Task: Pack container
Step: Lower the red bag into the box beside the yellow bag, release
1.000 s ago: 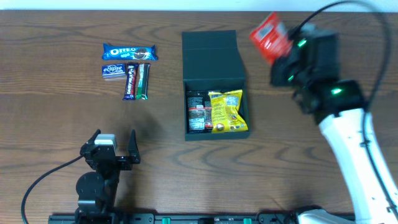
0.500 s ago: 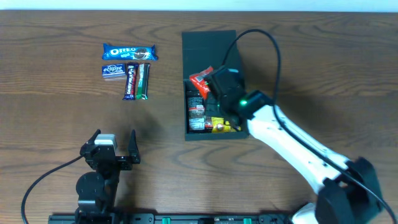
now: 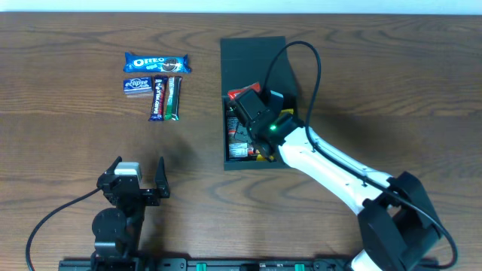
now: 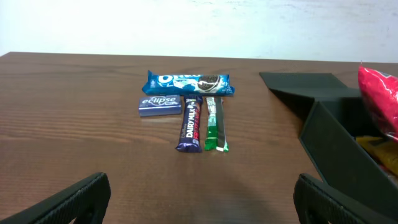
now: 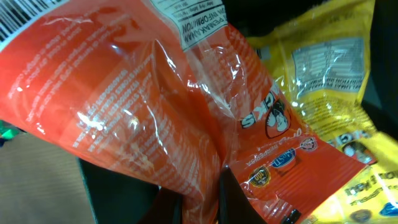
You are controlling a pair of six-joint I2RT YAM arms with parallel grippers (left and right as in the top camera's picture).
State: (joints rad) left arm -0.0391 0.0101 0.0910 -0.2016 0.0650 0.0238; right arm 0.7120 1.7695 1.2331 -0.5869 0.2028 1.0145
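My right gripper (image 5: 198,200), clamped on the red packet (image 5: 155,93), has swung from off to the side down into the container (image 3: 252,64), ready to release; the left gripper (image 3: 139,172) sits wide.

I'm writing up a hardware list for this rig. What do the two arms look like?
The right arm has a long white link between bulky black joints, a small green light near the wrist and a black cable looping above it. The left arm is black throughout, with a pale grey block on top and flat dark jaws.
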